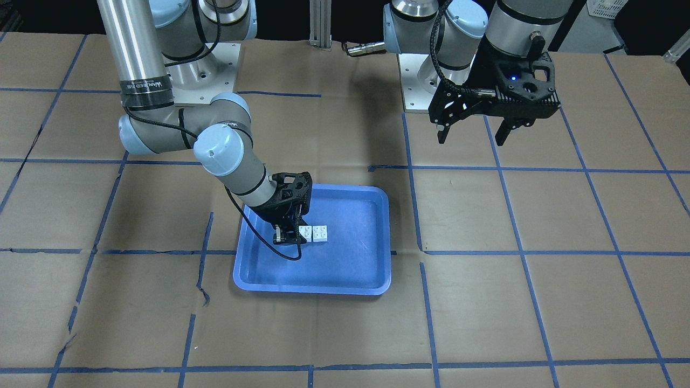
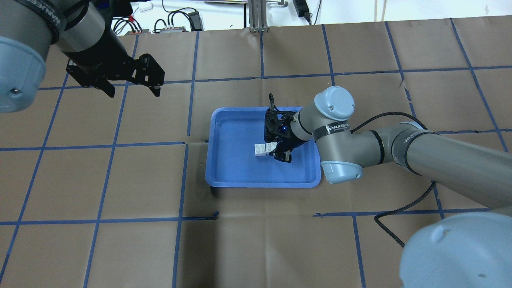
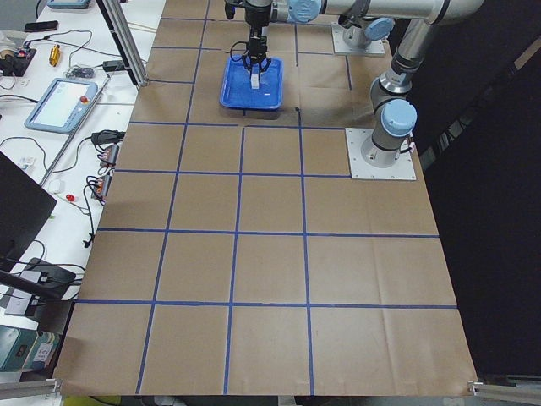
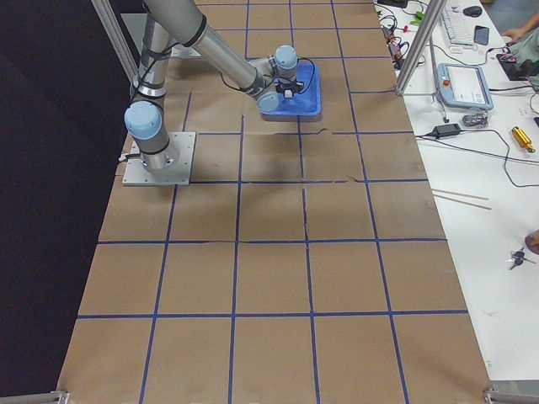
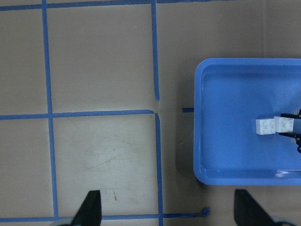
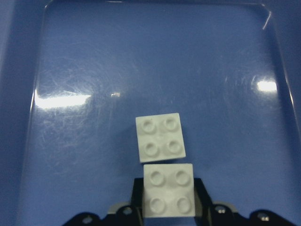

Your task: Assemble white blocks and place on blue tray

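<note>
Front view: shows both white blocks [image 1: 321, 233] lying side by side in the blue tray [image 1: 356, 280], touching, seemingly not yet stacked. Overhead: finds the left claw [image 2: 133, 93] spread above the desk [image 2: 120, 180], well apart. Right wrist: catches the right claw [image 6: 168, 209] pinching the nearer white block [image 6: 169, 190], leaving the joining apparently undone.

Table [image 3: 270, 279] w/ brown paper + blue tape grid [image 3: 211, 173]; cluttered white bench [image 4: 497, 252] alongside.
</note>
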